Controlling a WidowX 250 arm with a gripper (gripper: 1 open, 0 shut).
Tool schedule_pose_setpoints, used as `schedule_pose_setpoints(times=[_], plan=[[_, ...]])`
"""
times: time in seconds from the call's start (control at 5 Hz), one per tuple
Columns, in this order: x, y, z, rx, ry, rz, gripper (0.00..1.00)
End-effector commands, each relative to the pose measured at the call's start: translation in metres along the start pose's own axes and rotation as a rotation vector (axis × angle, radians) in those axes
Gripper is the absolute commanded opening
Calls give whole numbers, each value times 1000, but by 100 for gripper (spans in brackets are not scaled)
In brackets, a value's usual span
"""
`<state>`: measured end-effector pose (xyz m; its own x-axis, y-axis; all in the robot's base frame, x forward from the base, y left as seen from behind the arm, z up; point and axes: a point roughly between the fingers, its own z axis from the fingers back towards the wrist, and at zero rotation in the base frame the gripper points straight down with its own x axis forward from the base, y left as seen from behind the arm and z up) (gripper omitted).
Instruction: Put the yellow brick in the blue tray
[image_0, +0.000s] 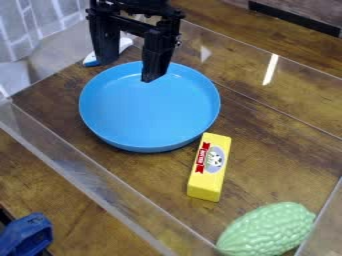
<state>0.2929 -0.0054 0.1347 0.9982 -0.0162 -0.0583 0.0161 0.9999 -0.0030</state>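
Observation:
The yellow brick (209, 167) lies flat on the wooden table, its white-and-red label facing up, just off the lower right rim of the blue tray (118, 122). That round blue dish holds nothing. My black gripper (134, 55) hangs over the tray's far edge with its two fingers (156, 60) spread apart and nothing between them. The brick is well away from the gripper, toward the front right.
A bumpy light-green oval object (267, 232) sits at the front right corner. Clear plastic walls (80, 170) fence the table on the near and right sides. A blue object (23, 236) lies outside the wall at the bottom left.

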Motion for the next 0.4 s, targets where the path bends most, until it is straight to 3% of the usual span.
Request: schedule_pose_setpoints(times=[0.0,0.2], plan=[[1,-3,-6,-4,12,-3,100],[2,-20,-20,-22,5,8,100]])
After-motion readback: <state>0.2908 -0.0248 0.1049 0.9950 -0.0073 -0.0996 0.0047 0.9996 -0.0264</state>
